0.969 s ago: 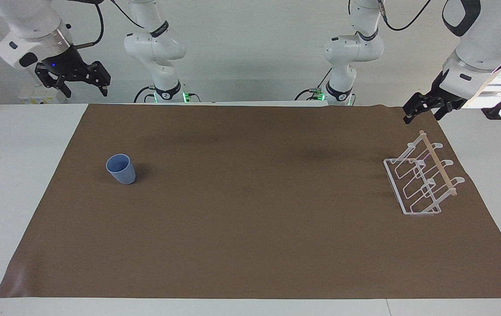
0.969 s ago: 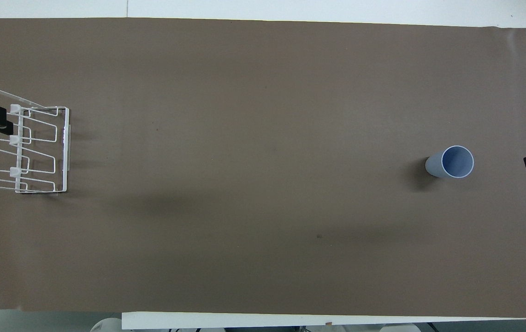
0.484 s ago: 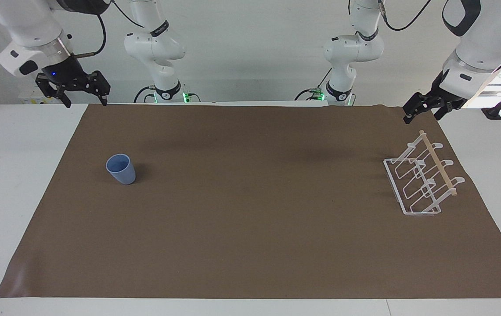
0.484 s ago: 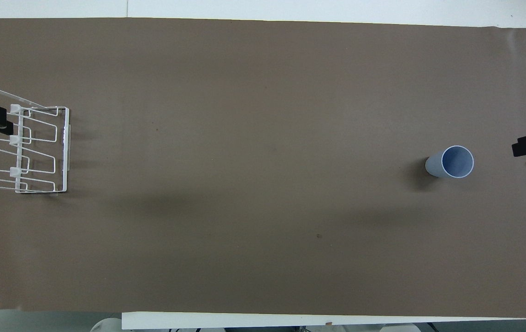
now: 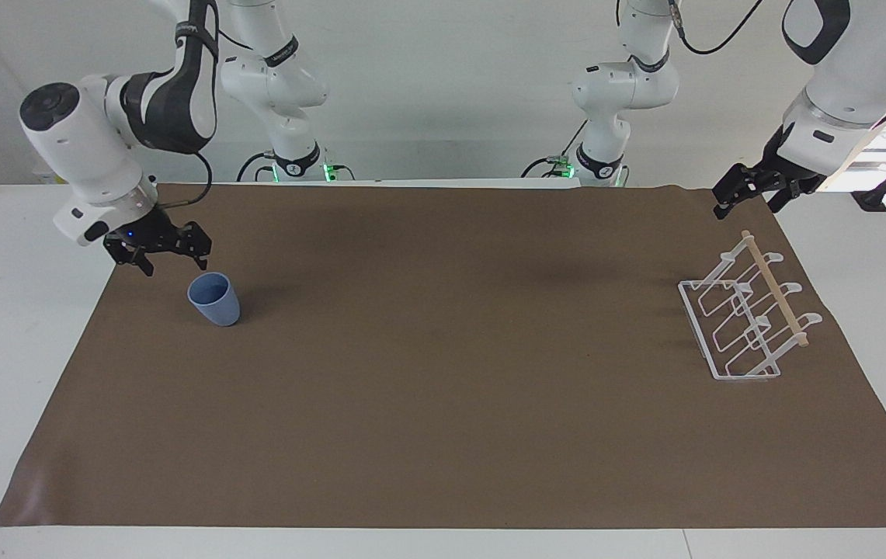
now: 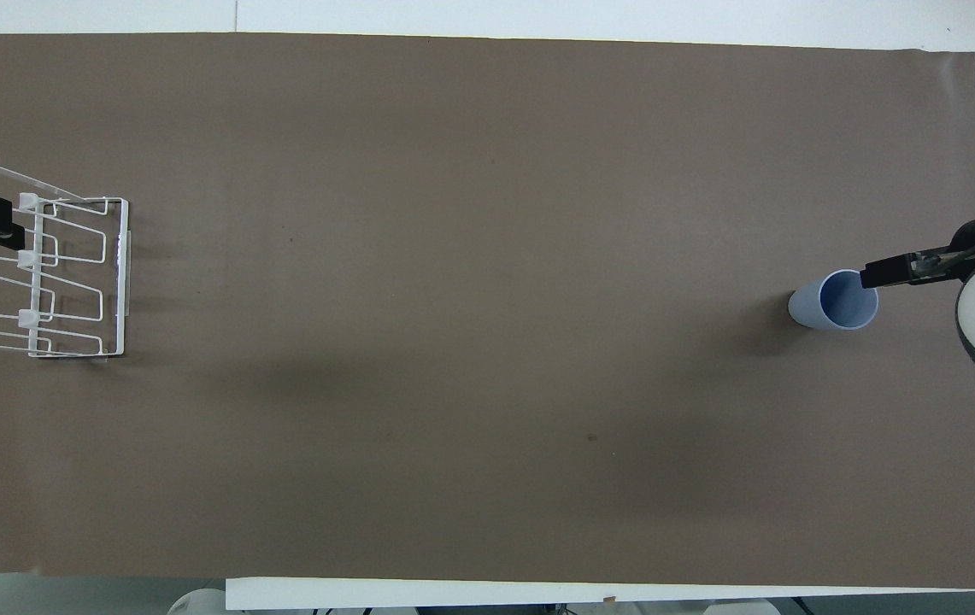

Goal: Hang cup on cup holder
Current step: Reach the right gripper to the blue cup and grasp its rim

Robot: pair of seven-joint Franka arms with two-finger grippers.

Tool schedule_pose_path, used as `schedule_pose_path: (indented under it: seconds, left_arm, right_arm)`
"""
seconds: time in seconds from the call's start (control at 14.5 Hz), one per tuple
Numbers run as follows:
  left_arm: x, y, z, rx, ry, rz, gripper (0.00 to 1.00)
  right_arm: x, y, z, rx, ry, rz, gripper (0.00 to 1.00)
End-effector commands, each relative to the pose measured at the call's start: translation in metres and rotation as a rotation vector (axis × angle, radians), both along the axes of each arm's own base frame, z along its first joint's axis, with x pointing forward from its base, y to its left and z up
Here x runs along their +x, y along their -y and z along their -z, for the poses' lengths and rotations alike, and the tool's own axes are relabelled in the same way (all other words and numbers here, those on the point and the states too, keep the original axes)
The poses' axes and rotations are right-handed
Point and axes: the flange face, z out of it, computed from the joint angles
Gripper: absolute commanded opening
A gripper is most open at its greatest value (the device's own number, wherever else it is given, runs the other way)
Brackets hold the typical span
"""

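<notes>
Light-blue plastic marks the small tapered cup [image 5: 214,299], which stands upright, mouth up, on the brown mat [image 5: 443,388] toward the right arm's end of the bench [image 5: 15,326], well apart from the white wire cup holder with its wooden rod [image 5: 749,318] at the left arm's end. Standing open-side up, the cup offers its rim and wall to a grasp from above or the side; the holder's prongs are bare, so hanging is not yet begun. The right gripper [image 5: 167,255] is coming down with its jaws apart, still well above the cup's rim; the cup is not between the jaws. The left gripper [image 5: 745,194] waits, jaws apart, over the mat's edge near the holder.
</notes>
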Motion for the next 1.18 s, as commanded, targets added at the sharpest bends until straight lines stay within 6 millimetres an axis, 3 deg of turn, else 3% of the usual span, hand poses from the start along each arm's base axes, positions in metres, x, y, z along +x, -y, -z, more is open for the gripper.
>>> schedule_pose_path:
  seconds: [0.0, 0.42, 0.55, 0.76, 0.83, 0.97, 1.11]
  left_arm:
    - [-0.005, 0.0, 0.0, 0.001, -0.013, -0.007, 1.0]
    - [-0.005, 0.001, 0.0, 0.001, -0.011, -0.005, 1.0]
    - [-0.005, 0.001, 0.0, 0.001, -0.013, -0.005, 1.0]
    - [-0.005, 0.001, 0.0, 0.001, -0.014, -0.002, 1.0]
    - [-0.007, 0.006, 0.0, 0.002, -0.02, 0.01, 1.0]
    - [-0.014, 0.015, 0.003, 0.008, -0.061, 0.024, 1.0]
    - [-0.013, 0.01, 0.003, 0.006, -0.065, 0.015, 1.0]
  right_arm:
    - [-0.001, 0.005, 0.021, 0.023, 0.005, -0.043, 1.0]
    - [-0.011, 0.004, 0.067, 0.014, 0.022, -0.129, 0.79]
    - [-0.011, 0.005, 0.081, 0.015, 0.013, -0.129, 0.6]
    - [-0.011, 0.004, 0.081, 0.017, 0.009, -0.129, 0.06]
    - [-0.011, 0.004, 0.081, 0.018, 0.004, -0.13, 0.0]
    - [-0.007, 0.003, 0.075, 0.025, -0.008, -0.137, 0.0]
    - [0.009, -0.01, 0.046, 0.083, -0.041, -0.181, 0.0]
